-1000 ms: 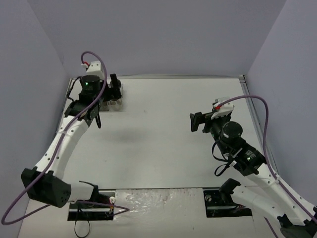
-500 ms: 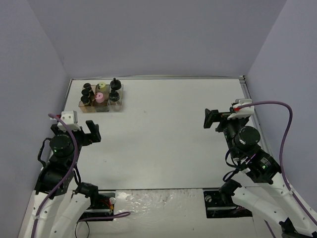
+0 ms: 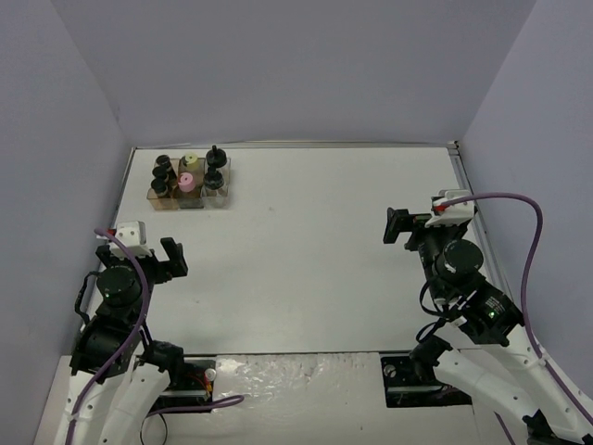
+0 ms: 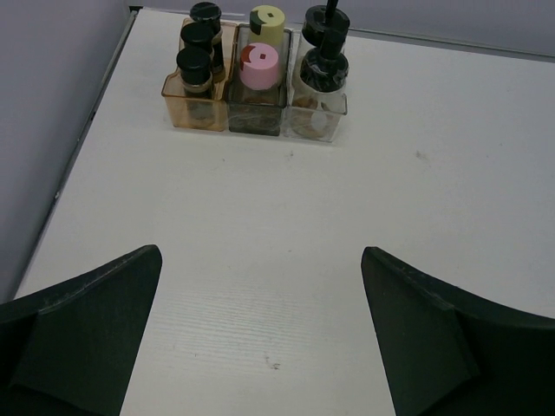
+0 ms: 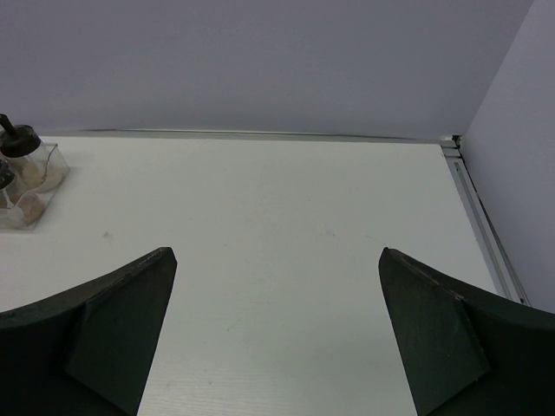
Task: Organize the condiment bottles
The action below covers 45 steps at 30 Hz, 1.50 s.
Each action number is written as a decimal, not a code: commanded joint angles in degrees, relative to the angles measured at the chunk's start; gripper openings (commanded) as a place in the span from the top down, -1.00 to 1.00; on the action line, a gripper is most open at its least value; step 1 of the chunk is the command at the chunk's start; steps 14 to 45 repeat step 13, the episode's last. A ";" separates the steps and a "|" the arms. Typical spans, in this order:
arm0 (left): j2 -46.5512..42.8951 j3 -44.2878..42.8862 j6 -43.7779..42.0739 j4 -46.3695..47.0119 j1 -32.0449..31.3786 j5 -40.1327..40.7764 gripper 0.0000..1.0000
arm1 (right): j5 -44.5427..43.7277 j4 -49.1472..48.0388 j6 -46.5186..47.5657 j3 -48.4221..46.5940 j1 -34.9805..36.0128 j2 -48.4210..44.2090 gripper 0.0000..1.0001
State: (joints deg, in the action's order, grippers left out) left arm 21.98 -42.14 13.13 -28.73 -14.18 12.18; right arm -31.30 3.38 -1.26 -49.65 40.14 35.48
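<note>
We find all seven condiment bottles (image 4: 198,39) standing upright inside the tray (image 4: 201,121), which sits at the far left corner of the desk (image 4: 286,329). The tray is a row of three see-through plastic boxes joined side by side: amber-brown on the left, smoky grey in the middle, clear on the right. In the brown box three narrow dark bottles (image 4: 193,69) stand in a line, each under a round black cap. The grey box holds the yellow-capped bottle (image 4: 268,22) at the back and the pink-capped bottle (image 4: 258,62) in front of it, both caps flat and disc-shaped. The clear box holds two rounder clear bottles (image 4: 323,71) with black knob caps.

The desk top is white and matte, with a fine grain of faint lines, and a metal strip (image 5: 486,227) runs along its right edge.

The left pincer (image 4: 260,256) hangs near the front left of the desk, well apart from the tray, spread wide, with only desk surface between its dark, matte, wedge-shaped fingers (image 4: 78,329). The right pincer (image 5: 276,253) is over the right side, spread just as wide.
</note>
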 commanded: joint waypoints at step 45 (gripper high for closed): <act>1.45 0.13 -2.54 6.10 0.82 1.62 -0.94 | -2.67 -3.69 0.73 0.08 -0.24 0.11 -1.00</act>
